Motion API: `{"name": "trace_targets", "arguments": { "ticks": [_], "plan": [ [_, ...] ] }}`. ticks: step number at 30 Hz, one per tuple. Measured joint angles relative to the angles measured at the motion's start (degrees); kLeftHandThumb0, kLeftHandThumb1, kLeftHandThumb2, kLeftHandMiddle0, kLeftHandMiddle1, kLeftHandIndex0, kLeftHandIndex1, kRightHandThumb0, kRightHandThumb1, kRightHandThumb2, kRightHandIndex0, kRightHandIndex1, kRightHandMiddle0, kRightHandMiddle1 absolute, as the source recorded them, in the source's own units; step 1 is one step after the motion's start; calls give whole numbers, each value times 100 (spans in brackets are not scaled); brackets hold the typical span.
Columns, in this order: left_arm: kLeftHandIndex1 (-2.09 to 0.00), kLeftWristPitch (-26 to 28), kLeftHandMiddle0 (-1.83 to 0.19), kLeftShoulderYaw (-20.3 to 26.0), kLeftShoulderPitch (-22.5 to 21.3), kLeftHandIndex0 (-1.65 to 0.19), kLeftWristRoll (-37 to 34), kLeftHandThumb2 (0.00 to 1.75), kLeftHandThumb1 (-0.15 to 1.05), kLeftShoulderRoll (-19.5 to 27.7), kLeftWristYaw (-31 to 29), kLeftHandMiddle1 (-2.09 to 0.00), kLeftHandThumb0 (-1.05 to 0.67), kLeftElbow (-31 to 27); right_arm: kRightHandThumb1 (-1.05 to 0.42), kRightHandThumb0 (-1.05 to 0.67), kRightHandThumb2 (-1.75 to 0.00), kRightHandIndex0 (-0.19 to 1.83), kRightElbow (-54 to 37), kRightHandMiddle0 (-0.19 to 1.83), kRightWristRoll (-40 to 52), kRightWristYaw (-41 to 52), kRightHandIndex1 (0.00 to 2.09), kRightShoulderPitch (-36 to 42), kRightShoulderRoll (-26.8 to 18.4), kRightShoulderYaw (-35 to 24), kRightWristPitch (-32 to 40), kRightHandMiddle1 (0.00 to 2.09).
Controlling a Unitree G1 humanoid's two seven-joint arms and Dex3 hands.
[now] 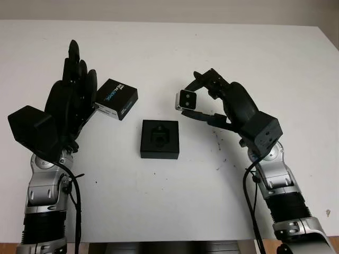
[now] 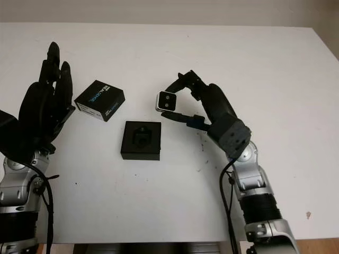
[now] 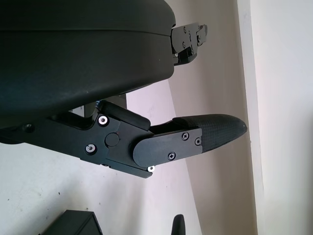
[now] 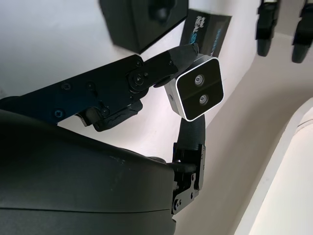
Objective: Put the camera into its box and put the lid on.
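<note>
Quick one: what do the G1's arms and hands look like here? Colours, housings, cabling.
Both match. Left hand and right hand: matte black, blocky palm shells, hinged finger links with silver screws, textured rounded fingertips. Boxy black wrist housings, then silver metal forearm sections, with ribbed black sleeves lower down. A loose black cable runs along each forearm. No visible markings.

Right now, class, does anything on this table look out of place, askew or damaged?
Nothing looks damaged. The lid lies askew, rotated against the squarely set box, beside the open left robot hand. The right robot hand holds the camera above the table. A few dark specks mark the table near that arm.
</note>
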Motion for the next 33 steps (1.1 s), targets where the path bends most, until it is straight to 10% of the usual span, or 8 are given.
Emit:
{"name": "trace_targets", "arguments": {
  "ticks": [33],
  "plan": [
    [0,96,19,-91,8,19,-115,59,105,-90,59,0,-71,-66,-103,-44,-5,18,-1299,23,-139,408,5,595,322,373,1311,194]
  ]
}}
